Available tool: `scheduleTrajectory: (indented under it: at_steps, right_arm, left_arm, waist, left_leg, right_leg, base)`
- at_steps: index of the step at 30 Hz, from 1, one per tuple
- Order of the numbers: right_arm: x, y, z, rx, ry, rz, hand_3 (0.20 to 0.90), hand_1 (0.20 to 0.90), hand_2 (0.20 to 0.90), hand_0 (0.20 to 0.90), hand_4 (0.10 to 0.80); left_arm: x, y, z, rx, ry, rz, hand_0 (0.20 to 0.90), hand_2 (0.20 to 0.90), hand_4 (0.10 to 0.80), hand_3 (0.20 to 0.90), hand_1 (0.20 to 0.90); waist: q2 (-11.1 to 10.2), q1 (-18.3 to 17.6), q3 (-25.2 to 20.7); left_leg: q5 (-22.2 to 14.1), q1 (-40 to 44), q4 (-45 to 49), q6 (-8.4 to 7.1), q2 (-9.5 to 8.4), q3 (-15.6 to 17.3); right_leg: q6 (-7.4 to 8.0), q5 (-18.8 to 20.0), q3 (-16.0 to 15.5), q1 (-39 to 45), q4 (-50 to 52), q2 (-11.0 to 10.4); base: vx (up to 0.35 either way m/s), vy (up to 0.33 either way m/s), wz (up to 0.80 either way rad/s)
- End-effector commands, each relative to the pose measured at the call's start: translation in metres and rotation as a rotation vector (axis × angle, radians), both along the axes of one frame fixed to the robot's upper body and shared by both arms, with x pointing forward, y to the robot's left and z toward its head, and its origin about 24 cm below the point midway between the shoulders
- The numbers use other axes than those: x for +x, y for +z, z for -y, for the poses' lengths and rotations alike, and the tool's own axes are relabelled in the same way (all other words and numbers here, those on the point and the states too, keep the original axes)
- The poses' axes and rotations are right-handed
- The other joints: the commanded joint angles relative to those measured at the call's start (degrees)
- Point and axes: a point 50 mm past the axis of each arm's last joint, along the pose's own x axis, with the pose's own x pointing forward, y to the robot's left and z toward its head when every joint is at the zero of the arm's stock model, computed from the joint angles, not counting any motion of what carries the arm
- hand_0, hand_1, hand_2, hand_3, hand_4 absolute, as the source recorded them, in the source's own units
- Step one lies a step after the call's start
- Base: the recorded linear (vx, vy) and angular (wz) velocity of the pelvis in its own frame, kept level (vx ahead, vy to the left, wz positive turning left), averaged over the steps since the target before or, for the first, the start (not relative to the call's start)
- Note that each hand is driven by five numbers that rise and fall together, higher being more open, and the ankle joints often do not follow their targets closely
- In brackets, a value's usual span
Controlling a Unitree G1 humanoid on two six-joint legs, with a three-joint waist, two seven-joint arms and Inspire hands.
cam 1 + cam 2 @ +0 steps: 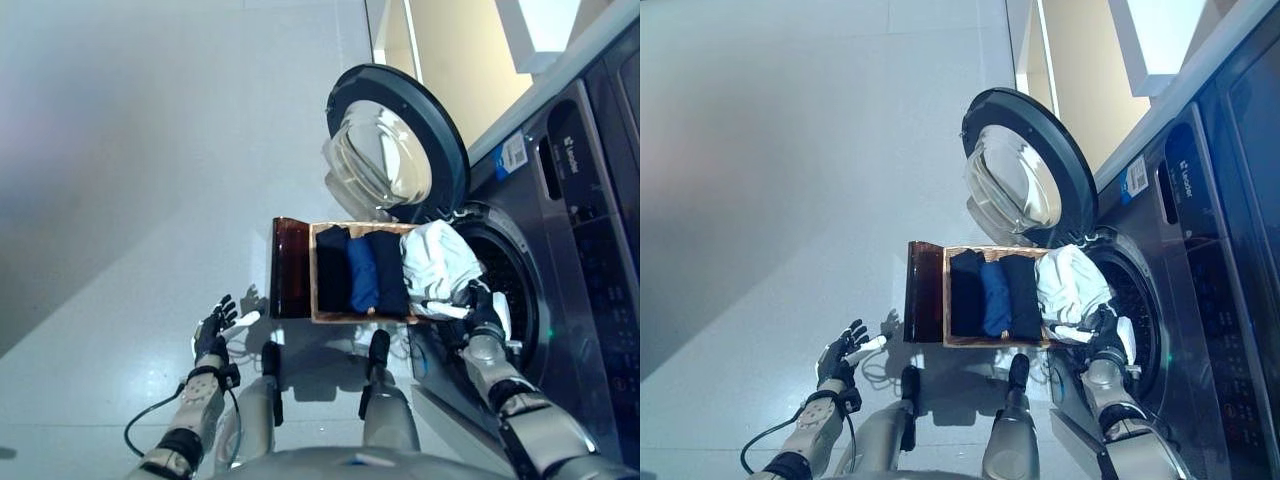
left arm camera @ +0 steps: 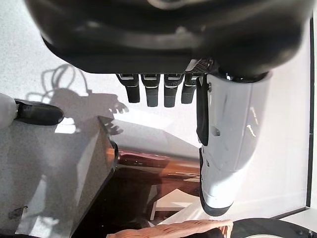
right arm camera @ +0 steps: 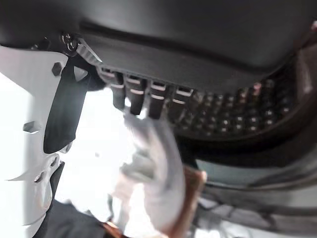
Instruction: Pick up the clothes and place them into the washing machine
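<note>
I'm seeing R hand fingers spread, white garment just beyond them, at washing machine drum mouth. L hand hanging released. Door sticker text unreadable.

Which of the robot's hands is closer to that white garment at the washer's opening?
The right. The right hand has its fingers near the white garment at the drum opening. The left hand hangs open over the floor, on the left side of the basket.

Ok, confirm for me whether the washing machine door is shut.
No, the round glass door is swung wide open, leaving the drum opening exposed beside the white garment.
</note>
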Motion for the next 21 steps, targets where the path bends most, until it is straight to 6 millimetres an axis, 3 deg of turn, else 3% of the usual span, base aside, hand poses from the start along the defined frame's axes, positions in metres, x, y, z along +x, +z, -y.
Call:
scheduleTrajectory:
  at_steps: [1, 2, 8, 15, 21]
  right_arm:
    - [0.017, 0.029, 0.010, -0.051, -0.009, 0.153, 0.900, 0.900, 0.900, 0.900, 0.800]
    - [0.014, 0.024, -0.004, 0.011, 0.015, 0.185, 0.900, 0.900, 0.900, 0.900, 0.800]
    - [0.000, 0.015, -0.017, 0.061, 0.021, 0.211, 0.900, 0.900, 0.900, 0.900, 0.800]
    - [-0.007, 0.019, 0.000, -0.107, 0.018, 0.172, 0.900, 0.900, 0.900, 0.900, 0.800]
    - [0.012, 0.038, 0.027, -0.277, -0.013, 0.126, 0.900, 0.900, 0.900, 0.900, 0.800]
  left_arm:
    - [0.008, 0.013, -0.011, 0.038, 0.021, 0.093, 0.900, 0.900, 0.800, 0.900, 0.900]
    - [0.007, 0.012, -0.014, 0.045, 0.034, 0.087, 0.900, 0.900, 0.800, 0.900, 0.900]
    - [0.009, 0.016, -0.018, 0.056, 0.052, 0.107, 0.900, 0.900, 0.800, 0.900, 0.900]
    - [0.011, 0.019, -0.019, 0.068, 0.062, 0.122, 0.900, 0.900, 0.800, 0.900, 0.900]
    - [0.014, 0.021, -0.019, 0.078, 0.054, 0.129, 0.900, 0.900, 0.800, 0.900, 0.900]
  waist:
    - [-2.0, 0.3, -1.5]
    - [-2.6, -0.2, -1.6]
    - [-3.3, -1.2, -2.1]
    - [-3.3, -1.5, -2.0]
    - [-2.3, -0.4, -1.3]
  left_leg:
    - [3.9, -2.4, -0.7, -3.48, 3.77, -2.0]
    - [3.5, -1.9, -0.5, -3.45, 3.98, -2.0]
    - [2.7, -1.2, 0.1, -3.32, 4.14, -1.7]
    - [1.9, -1.4, 1.3, -3.06, 3.53, -1.6]
    - [2.1, -3.9, 2.4, -2.94, 2.47, -2.1]
  right_leg:
    - [1.58, 0.8, 1.2, 2.1, 3.3, -4.3]
    - [1.54, 0.6, 1.6, 2.3, 3.5, -4.1]
    - [1.51, 0.2, 2.4, 2.4, 4.1, -3.8]
    - [1.57, 0.2, 2.6, 2.0, 5.1, -4.3]
    - [1.78, 0.8, 1.8, 0.9, 5.4, -5.2]
  base:
    - [0.000, 0.000, 0.00]
    - [0.000, 0.000, 0.00]
    - [-0.002, -0.001, -0.02]
    - [0.000, 0.001, -0.01]
    - [-0.015, 0.002, 0.02]
